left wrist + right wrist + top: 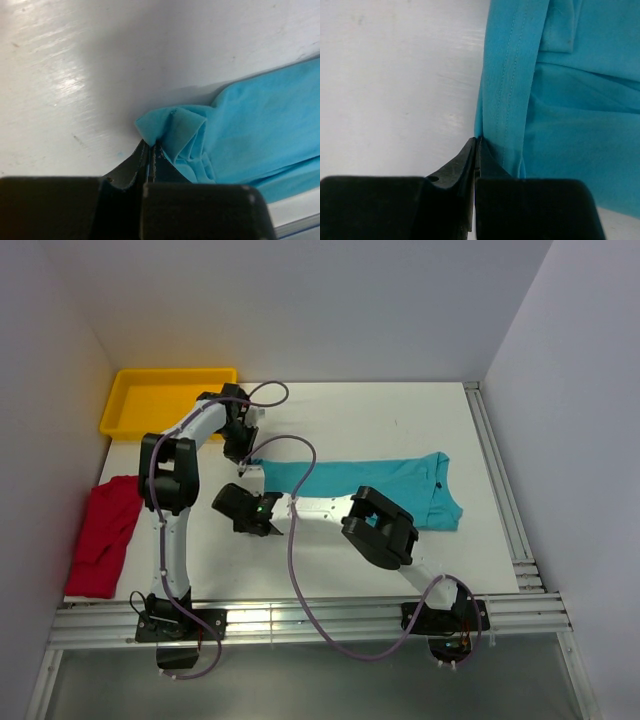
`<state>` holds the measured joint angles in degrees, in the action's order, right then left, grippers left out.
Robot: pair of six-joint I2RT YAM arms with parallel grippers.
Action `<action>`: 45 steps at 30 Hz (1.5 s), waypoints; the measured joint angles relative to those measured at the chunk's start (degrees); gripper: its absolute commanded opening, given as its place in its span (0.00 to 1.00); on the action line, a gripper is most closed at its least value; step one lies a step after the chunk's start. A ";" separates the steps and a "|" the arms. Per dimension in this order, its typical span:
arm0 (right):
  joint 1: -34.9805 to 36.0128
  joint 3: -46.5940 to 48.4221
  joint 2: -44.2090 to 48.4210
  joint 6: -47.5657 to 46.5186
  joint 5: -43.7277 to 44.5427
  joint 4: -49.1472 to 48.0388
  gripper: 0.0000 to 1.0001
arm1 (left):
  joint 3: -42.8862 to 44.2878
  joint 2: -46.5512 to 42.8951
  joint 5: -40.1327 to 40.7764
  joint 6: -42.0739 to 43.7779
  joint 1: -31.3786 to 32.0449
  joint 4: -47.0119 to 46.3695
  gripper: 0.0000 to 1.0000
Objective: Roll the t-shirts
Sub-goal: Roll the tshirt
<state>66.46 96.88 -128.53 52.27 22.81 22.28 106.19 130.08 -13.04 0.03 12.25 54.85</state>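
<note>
1. At centre frame, overhead view: teal shirt (370,485), folded into a long narrow band. It lies flat on the white table (400,420), running from left of centre toward the right, and is wider at its right end.
2. Left gripper (150,146): at the band's left end, on the upper side. Jaws closed, pinching a bunched corner of teal fabric that is creased into small folds at the tips.
3. Right gripper (476,142): at the same left end, on the lower side, near the left gripper. Jaws closed on the edge of the stitched hem.
4. Red shirt (105,535): folded into a flat, long band at the left edge of the frame, well apart from the teal shirt.
5. Yellow tray (160,405): upper left of the frame, on the table's far left corner.
</note>
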 measured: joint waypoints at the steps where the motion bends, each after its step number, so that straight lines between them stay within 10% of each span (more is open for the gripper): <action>1: 0.00 -0.66 0.20 0.37 -0.92 -1.40 0.00 | -0.26 -0.26 0.68 0.35 0.02 0.15 0.00; 21: -4.13 -26.69 12.35 13.16 -16.22 -32.61 0.00 | 0.09 -1.88 5.35 1.31 0.63 3.26 0.04; 45: -7.91 -37.27 15.30 24.68 -20.72 -44.72 0.00 | 5.07 -1.57 5.46 0.57 2.97 5.05 0.05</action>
<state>58.54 59.61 -113.23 76.95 2.09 -22.44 111.26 128.51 -7.57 0.60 15.22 59.90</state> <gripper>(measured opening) 0.007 0.056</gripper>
